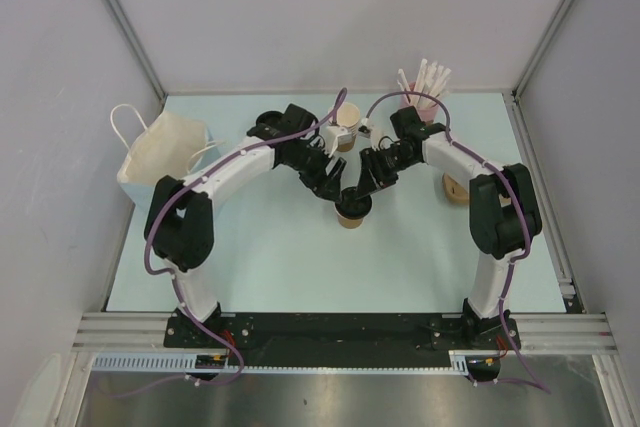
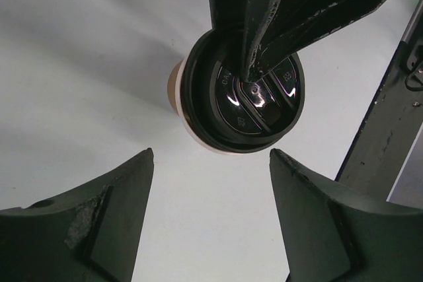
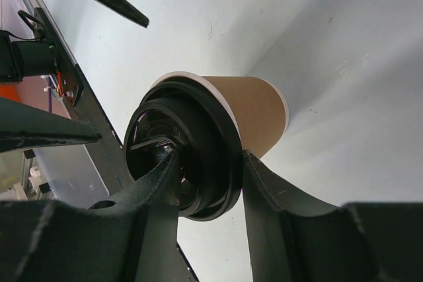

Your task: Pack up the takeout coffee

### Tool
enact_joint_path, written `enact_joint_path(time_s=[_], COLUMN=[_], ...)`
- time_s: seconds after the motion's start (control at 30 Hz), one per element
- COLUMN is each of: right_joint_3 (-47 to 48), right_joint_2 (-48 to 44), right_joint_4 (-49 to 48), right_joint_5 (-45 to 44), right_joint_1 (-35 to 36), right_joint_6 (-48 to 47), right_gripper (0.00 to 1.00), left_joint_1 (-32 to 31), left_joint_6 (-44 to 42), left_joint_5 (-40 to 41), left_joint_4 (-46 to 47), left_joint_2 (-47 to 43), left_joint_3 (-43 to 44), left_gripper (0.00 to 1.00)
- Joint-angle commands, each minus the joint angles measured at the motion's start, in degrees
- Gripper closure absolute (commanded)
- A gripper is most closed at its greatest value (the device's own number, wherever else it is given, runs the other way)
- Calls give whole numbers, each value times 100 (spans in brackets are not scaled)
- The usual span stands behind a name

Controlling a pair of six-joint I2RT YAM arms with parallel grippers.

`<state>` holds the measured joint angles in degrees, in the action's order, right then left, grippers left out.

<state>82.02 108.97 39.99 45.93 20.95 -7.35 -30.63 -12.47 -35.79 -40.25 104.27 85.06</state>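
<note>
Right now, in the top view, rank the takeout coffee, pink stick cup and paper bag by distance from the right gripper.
1. takeout coffee, mid-table, at the right gripper.
2. pink stick cup, back right.
3. paper bag, far left edge.

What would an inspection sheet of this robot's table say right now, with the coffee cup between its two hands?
Surface: pale blue table, no stains seen.
Job's things: coffee cup upright mid-table, black lid sitting on top; white paper bag far left.
Clutter: stack of brown cups and pink cup of white sticks at the back.
Hands: right hand pinches the lid's rim, one finger on top, one outside; left hand open, apart from the cup.
Cables: purple cable along each arm.
Surroundings: pale walls on three sides; black base plate at the near edge.
</note>
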Motion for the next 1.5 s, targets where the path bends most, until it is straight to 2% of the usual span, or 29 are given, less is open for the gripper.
enact_joint_path(time_s=[0.0,0.03,0.17,0.57,0.93,1.03,1.13,1.47], right_joint_3=[-63,-54,-63,-54,-63,-54,-63,-54], right_joint_2=[248,239,186,248,186,186,186,142], right_joint_4=[71,71,53,27,71,88,88,115], right_joint_5=[-998,-999,-1112,-1201,-893,-840,-788,-708], right_joint_1=[173,190,330,401,357,348,348,357], right_joint_6=[-293,-293,-293,-328,-389,-398,-407,-425], right_gripper=[62,61,47,42,31,29,28,25], left_joint_1=[-83,-83,-83,-83,-74,-74,-83,-75], left_joint_6=[8,-1,-141,-678,-643,-643,-538,-318], left_joint_5=[63,72,151,160,116,151,511,802], left_joint_4=[114,96,-27,-247,-141,-124,8,289], left_joint_2=[67,67,50,-153,-29,-21,14,190], left_joint_3=[-33,-33,11,-252,-279,-314,-384,-481], left_gripper=[25,25,24,33,34,36,39,39])
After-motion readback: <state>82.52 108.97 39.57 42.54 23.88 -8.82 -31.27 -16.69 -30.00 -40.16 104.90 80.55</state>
